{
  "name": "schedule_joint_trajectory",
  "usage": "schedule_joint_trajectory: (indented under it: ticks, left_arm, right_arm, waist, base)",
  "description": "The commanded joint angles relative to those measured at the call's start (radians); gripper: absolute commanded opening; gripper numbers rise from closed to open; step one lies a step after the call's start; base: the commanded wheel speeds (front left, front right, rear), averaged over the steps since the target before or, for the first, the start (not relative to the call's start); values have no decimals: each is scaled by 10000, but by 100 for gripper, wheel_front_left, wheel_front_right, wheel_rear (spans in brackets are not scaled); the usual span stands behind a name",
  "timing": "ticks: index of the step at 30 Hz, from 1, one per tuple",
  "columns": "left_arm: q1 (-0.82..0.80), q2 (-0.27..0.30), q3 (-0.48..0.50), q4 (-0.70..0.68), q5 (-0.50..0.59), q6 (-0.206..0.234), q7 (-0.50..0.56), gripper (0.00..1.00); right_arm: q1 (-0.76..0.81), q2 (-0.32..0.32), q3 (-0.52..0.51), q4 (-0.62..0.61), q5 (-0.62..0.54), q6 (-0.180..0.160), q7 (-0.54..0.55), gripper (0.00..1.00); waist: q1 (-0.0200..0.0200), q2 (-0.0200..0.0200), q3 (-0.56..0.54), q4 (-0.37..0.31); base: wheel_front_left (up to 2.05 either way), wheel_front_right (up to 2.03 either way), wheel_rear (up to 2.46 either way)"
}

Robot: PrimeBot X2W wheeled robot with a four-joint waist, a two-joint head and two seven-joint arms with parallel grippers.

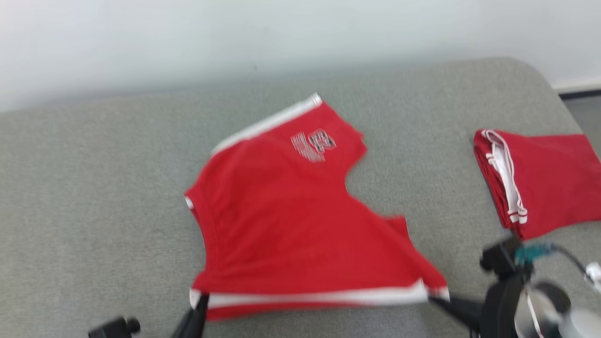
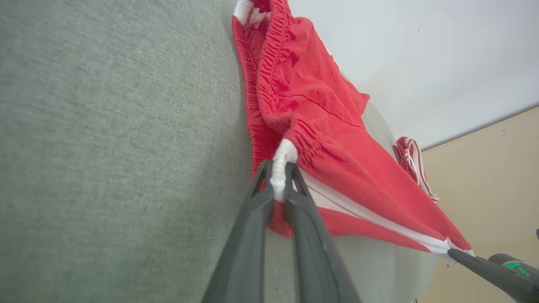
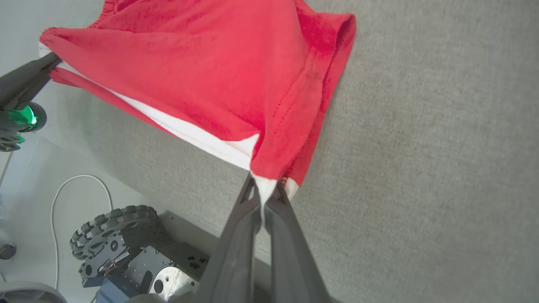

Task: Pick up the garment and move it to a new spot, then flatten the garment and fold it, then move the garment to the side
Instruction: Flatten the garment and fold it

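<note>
The grey padded surface (image 1: 94,188) is spanning the head view from 9 o'clock to 3 o'clock. The red shorts (image 1: 291,220) are lying spread at the centre of this surface. Their white stripe (image 1: 319,296) is running taut along the 6 o'clock edge between the two grippers. A folded red garment (image 1: 549,183) is resting on the same surface at 3 o'clock of the shorts, well apart from them.

The left gripper (image 2: 278,168) is pinching the 7 o'clock corner of the shorts, at the gathered waistband. Its fingers are standing narrow, with the white stripe end clamped between them. The right gripper (image 3: 263,185) is pinching the 5 o'clock corner. Its fingers are pressed together on the white hem tip.

A number print (image 1: 314,145) is showing on the shorts toward 12 o'clock. In the right wrist view, the wheeled base (image 3: 113,235) is sitting at 7 o'clock.
</note>
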Motion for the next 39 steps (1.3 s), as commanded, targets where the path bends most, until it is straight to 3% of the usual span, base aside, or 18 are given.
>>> schedule_joint_trajectory:
  ticks: [1, 9, 14, 22, 30, 39]
  left_arm:
    - [293, 137, -3, -61, 82, 79, -65, 0]
    - [1460, 548, -640, -1012, 519, 462, 407, 0]
    - [1639, 552, -686, -1612, 394, 716, 586, 0]
    - [453, -95, -742, -1660, 378, 750, 623, 0]
    - [-1352, -711, -806, -869, 560, 794, 843, 0]
    - [-3212, -1303, -737, -51, 934, 878, 520, 0]
  right_arm:
    - [412, -75, -211, -139, 45, -25, 242, 0]
    - [3157, -285, -1831, -1807, -140, -25, 2497, 0]
    - [3383, 243, -3051, -2591, -956, -25, 2846, 0]
    - [1273, 663, -2865, -2307, -1656, -25, 2981, 0]
    - [-1662, 864, -2005, -204, -2064, -25, 2244, 0]
    - [-4523, 538, -536, 2024, -2844, -25, 1053, 0]
  waist:
    - [3, 3, -416, 189]
    - [3, 3, -624, 426]
    - [3, 3, -587, 530]
    - [3, 3, -279, 875]
    - [3, 3, 409, 1419]
    - [3, 3, 1315, 2022]
  base:
    - [0, 0, 0]
    - [0, 0, 0]
    - [0, 0, 0]
    - [0, 0, 0]
    - [0, 0, 0]
    - [0, 0, 0]
